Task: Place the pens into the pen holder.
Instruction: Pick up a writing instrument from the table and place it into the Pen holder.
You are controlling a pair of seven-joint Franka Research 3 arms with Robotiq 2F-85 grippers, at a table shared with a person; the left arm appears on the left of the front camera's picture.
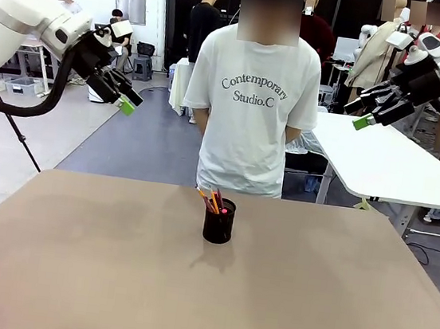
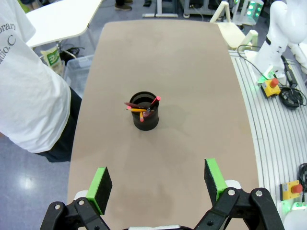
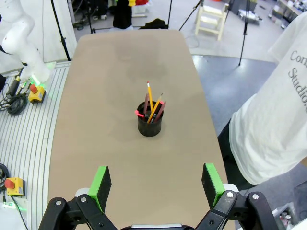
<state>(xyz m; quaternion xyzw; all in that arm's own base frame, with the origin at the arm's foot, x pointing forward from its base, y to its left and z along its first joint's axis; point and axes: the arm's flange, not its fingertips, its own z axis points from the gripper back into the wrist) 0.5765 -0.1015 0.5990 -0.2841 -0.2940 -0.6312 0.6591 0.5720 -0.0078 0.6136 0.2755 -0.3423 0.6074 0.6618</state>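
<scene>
— So, where are the pens [image 1: 214, 200]?
— Standing in the holder [image 1: 218, 221], mid-table [image 1: 70, 274], tips leaning out over the rim. It sits in front of the person [image 1: 252, 96].
— And the grippers?
— Left gripper [image 1: 125, 101] hangs high over the table's left side, jaws spread wide, nothing in them. Right gripper [image 1: 364, 118] likewise at the right, wide and empty.

The pen holder [image 1: 218, 222], a small black mesh cup, stands upright near the middle of the worktop [image 1: 70, 274], toward its far edge. The pens [image 3: 153, 106] stand inside it, leaning against the rim with their ends above it: two yellow-orange ones, two dark reddish-brown ones, and apparently a black one with a red-pink tip.
</scene>
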